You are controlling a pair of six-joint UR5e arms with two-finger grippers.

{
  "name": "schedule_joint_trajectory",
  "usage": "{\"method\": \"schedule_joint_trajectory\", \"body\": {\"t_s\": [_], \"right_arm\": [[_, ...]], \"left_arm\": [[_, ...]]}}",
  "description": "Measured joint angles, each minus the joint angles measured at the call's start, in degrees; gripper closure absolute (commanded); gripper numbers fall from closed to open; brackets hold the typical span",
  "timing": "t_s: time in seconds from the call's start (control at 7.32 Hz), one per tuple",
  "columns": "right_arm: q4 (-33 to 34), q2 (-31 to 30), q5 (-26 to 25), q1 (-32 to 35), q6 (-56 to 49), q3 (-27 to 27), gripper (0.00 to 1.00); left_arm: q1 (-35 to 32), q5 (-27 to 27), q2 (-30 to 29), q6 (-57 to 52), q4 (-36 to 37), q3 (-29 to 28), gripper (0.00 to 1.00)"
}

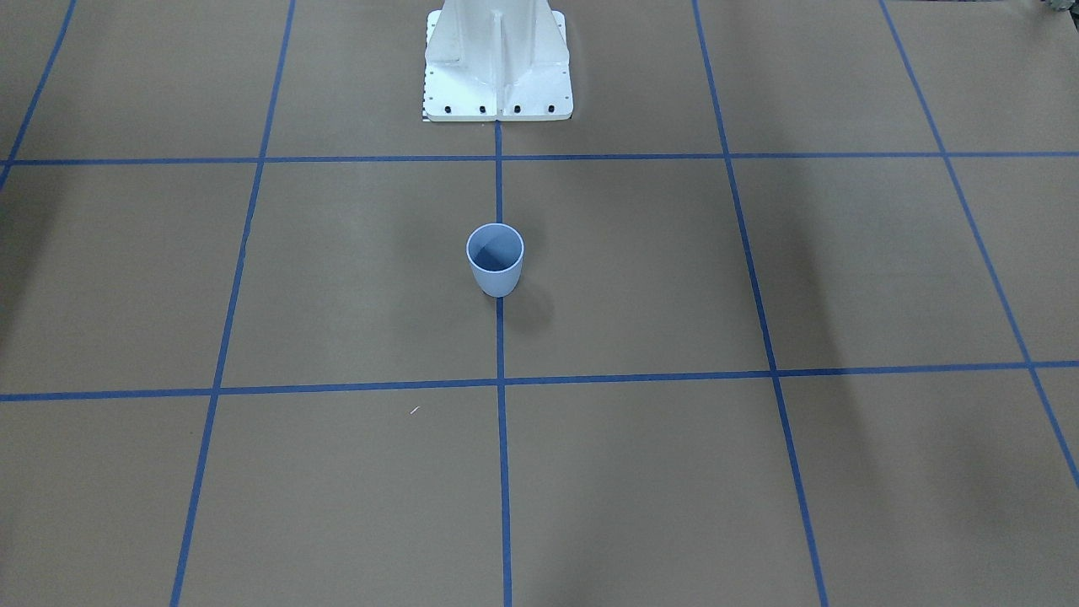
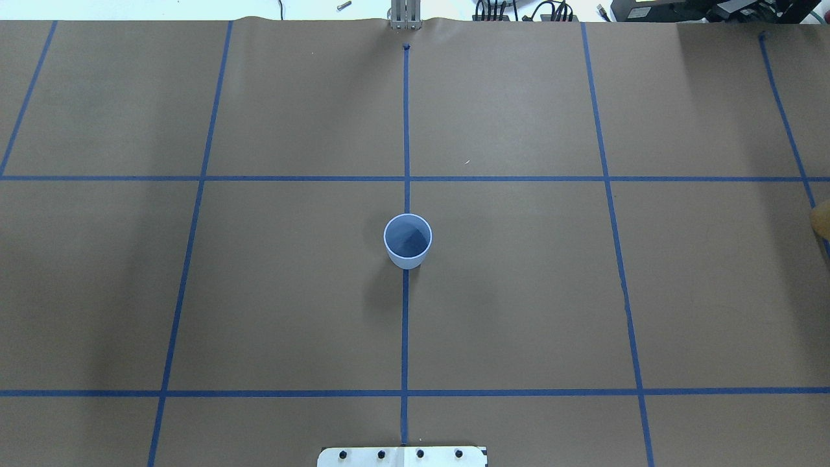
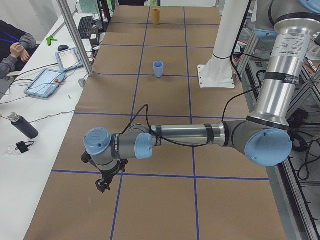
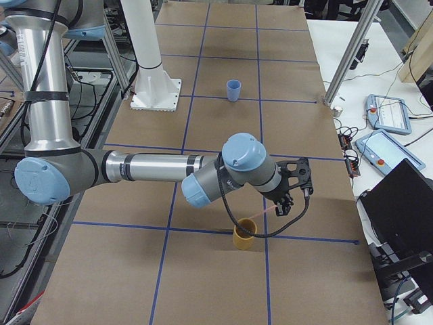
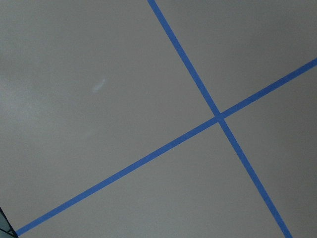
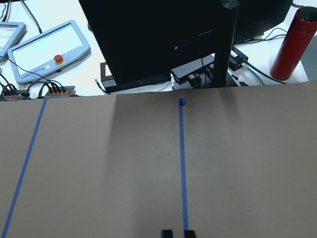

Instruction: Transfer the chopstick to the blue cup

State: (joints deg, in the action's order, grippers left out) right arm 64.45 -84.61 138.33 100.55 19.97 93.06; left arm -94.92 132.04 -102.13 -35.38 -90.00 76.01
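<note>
Blue cup [image 2: 407,240] stands upright mid-table on the centre tape line [image 2: 406,130], just fwd of the robot's base plate [image 1: 497,105]. Its darker inside is empty.

Chopstick [image 4: 260,214] is well apart from it, at the robot's right end of the table [image 4: 203,271]. It hangs near-level in the air, one tip pinched by the right end effector [image 4: 285,208], the other tip over the rim of a yellow cup [image 4: 244,235]. Can't tell whether that tip is inside the yellow cup or just above it. Yellow cup is upright beside a tape crossing; its inside is too small to read.

In the right wrist view the two fingertips sit close w/ a narrow gap; the stick doesn't show there.

Left end effector [image 3: 103,185] hangs high over the table at the left end, pointing down. Wide or narrow: can't tell, since the left wrist view gives only brown paper and crossing tape.
</note>
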Motion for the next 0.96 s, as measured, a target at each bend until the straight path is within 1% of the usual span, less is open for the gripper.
{"method": "schedule_joint_trajectory", "body": {"t_s": [0.14,0.27,0.41,0.55,0.68,0.96], "right_arm": [[6.4,2.1,0.0,-1.2,0.2,3.0,1.00],[11.9,4.2,-0.3,-3.3,0.8,5.3,1.00],[15.3,6.1,-0.5,-5.9,3.0,6.6,1.00],[16.8,8.2,-1.2,-9.6,9.2,8.2,1.00],[17.3,9.7,-2.6,-13.8,16.7,10.3,1.00],[18.3,13.5,-6.2,-23.1,33.5,14.6,1.00]], "left_arm": [[0.0,0.0,0.0,1.2,0.0,0.0,0.01],[0.0,0.1,0.2,5.9,0.1,0.6,0.01],[0.0,0.1,1.0,13.8,0.1,2.1,0.01],[0.0,0.1,2.6,22.0,0.1,4.6,0.01],[0.0,0.3,3.7,27.0,0.2,6.6,0.01],[0.0,1.9,4.6,30.7,0.2,7.8,0.01]]}}
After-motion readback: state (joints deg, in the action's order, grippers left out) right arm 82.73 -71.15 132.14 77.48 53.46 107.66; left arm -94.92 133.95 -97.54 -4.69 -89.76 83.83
